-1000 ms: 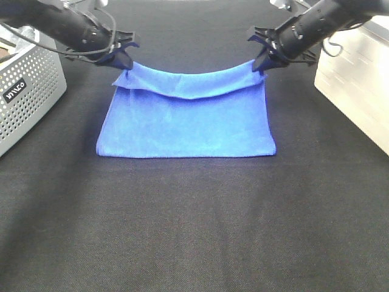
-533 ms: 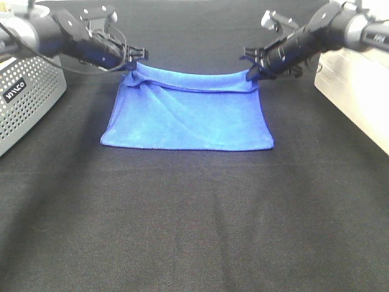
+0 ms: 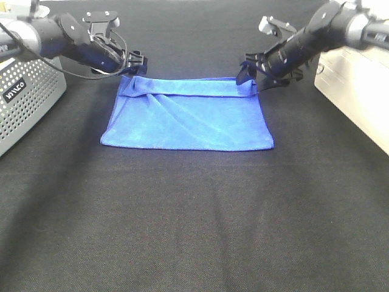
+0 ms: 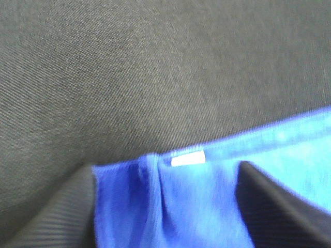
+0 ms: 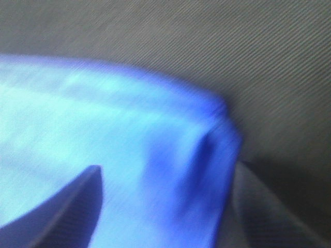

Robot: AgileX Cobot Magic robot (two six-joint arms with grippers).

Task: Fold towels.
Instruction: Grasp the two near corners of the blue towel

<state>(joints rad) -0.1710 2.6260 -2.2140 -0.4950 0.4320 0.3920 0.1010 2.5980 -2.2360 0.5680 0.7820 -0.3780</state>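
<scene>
while the towel lay flat, left gripper and right gripper were at its far corners, both spread apart

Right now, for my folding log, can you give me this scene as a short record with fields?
towel: blue, lying on the black tabletop, narrow folded band along its far edge, diagonal creases
left claw: open, straddling the far left corner
right claw: open, straddling the far right corner
tag: white, at the corner between the left claw's fingers
basket: grey, perforated, left of the towel, not touching it
</scene>
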